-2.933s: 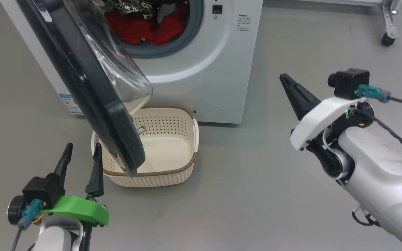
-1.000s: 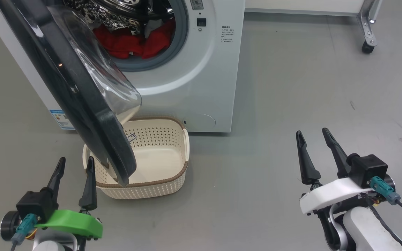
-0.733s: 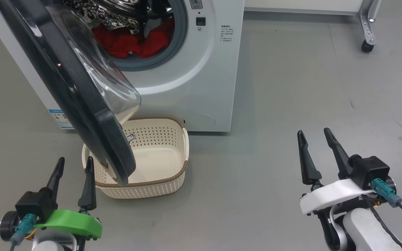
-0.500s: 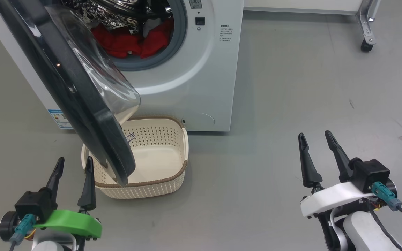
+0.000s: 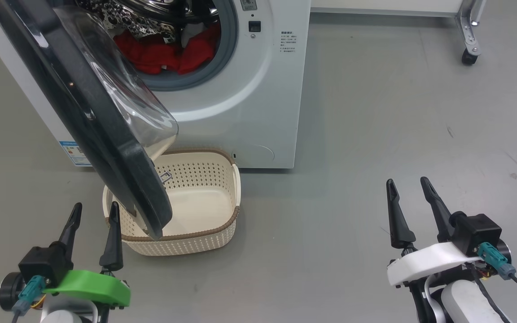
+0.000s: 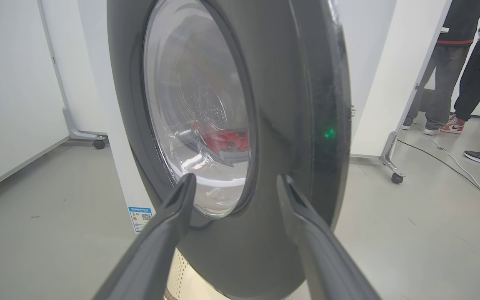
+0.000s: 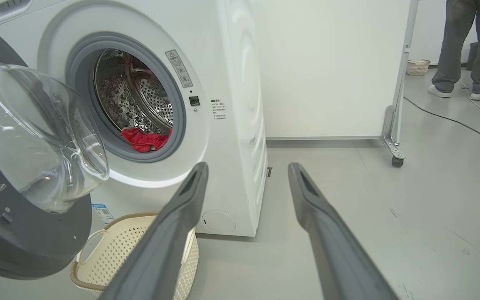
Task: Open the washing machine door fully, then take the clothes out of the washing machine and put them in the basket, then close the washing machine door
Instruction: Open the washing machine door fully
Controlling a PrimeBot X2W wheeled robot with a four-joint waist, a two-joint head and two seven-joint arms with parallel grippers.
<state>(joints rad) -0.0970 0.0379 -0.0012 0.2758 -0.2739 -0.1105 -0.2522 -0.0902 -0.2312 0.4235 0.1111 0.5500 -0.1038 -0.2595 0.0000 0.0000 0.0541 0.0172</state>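
**Door Swung Out, Both Grippers Free, Clothes in the Drum**

In the head view the left gripper [image 5: 95, 207] is seen at the lower left and the right gripper [image 5: 406, 181] at the lower right, both low over the grey floor [image 5: 339, 215]. The fingers of each are spread wide apart; nothing is held or touched by either. The left gripper is found just beside the basket [image 5: 186, 244], the right one well apart from it.

The basket is set on the floor at the foot of the washing machine [image 5: 249, 112]. Its left part is overlapped by the lower edge of the washing machine door [image 5: 92, 112], which is swung out from the machine front. Whether door and basket touch cannot be told.

The door's outer face is given by the left wrist view, close ahead of that gripper, with red fabric made out through the glass. Its inner side is given by the right wrist view: the clear bowl bulges out, and behind it the grey ring [image 7: 179, 125] and the dimpled steel drum [image 7: 140, 96] are seen.

The clothes [image 5: 159, 51] are noted lying low in the drum mouth, red with a small pale piece among them.

Farther off, a wheeled white panel [image 7: 331, 66] and the legs of persons [image 7: 461, 41] are recorded in the wrist views
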